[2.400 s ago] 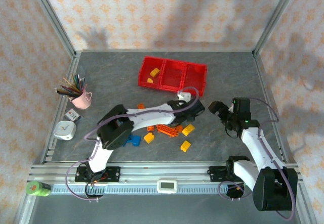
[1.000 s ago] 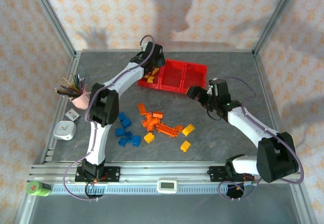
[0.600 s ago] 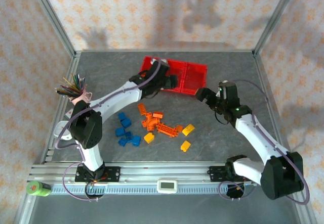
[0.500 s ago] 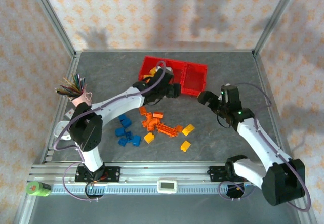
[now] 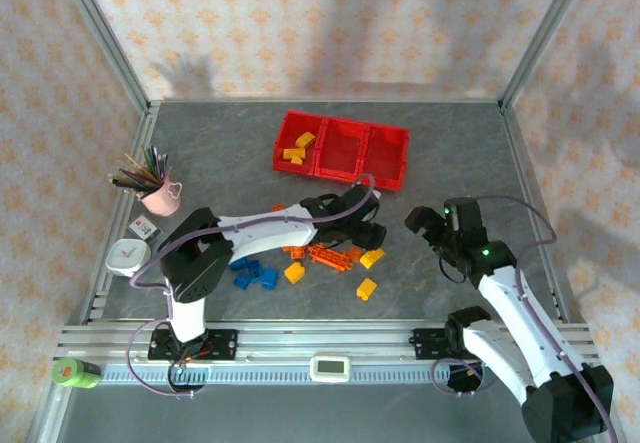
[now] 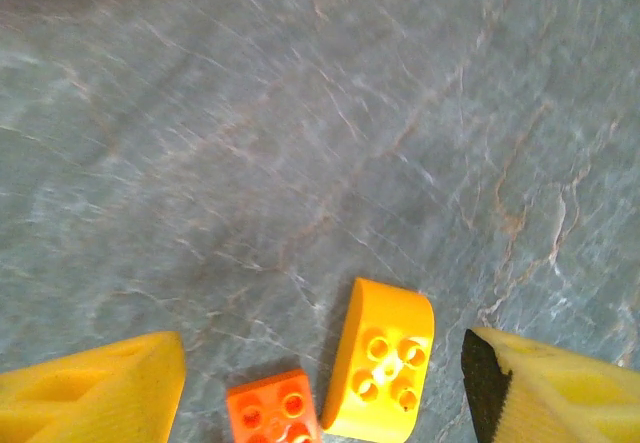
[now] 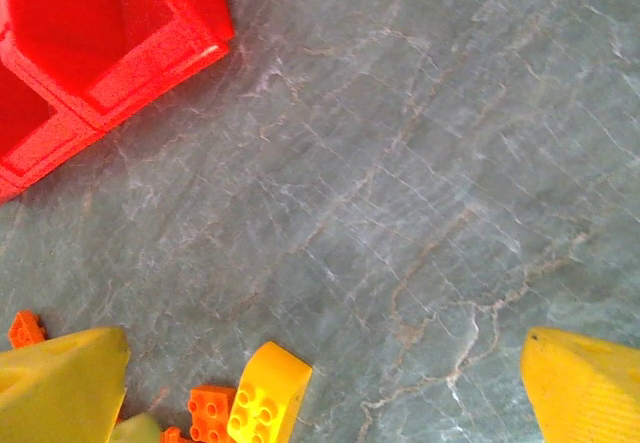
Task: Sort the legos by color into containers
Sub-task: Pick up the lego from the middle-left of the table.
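Soft, even light fills the overhead view; blurry grey shadows fall on the back wall (image 5: 330, 33) at 12 o'clock, and the table (image 5: 230, 153) looks matt. In the left wrist view the table goes soft toward 12 o'clock, the yellow brick (image 6: 383, 373) at 6 o'clock is crisp, and the left fingers (image 6: 95, 403) are out of focus. The right wrist view is sharper, with the containers (image 7: 90, 43) a saturated red at 10 o'clock and the right fingers (image 7: 60, 383) blurred
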`<act>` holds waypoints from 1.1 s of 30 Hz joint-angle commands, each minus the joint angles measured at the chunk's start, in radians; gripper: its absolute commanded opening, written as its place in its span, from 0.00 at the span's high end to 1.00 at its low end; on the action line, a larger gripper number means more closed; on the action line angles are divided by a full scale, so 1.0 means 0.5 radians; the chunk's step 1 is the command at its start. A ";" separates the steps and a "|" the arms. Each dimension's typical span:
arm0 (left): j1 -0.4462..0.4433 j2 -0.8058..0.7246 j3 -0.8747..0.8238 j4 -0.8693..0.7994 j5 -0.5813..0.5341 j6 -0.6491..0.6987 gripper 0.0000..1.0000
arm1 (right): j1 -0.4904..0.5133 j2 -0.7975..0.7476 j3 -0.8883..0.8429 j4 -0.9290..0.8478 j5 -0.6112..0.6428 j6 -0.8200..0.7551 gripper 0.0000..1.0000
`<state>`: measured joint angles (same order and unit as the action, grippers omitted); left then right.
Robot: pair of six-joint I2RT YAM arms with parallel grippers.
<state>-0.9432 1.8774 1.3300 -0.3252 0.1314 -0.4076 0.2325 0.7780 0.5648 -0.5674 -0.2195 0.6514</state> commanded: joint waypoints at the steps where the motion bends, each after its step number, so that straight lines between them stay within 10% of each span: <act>1: -0.047 0.102 0.102 -0.057 0.006 0.104 0.25 | -0.010 -0.063 -0.048 -0.093 0.089 0.085 0.00; 33: -0.198 0.534 0.365 -0.296 -0.201 0.235 0.39 | -0.011 -0.129 -0.184 -0.028 0.065 0.115 0.00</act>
<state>-1.0374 2.1300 1.5139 -0.4240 0.0608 -0.3042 0.2325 0.7277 0.4862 -0.5861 -0.2085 0.6998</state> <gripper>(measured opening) 0.615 0.996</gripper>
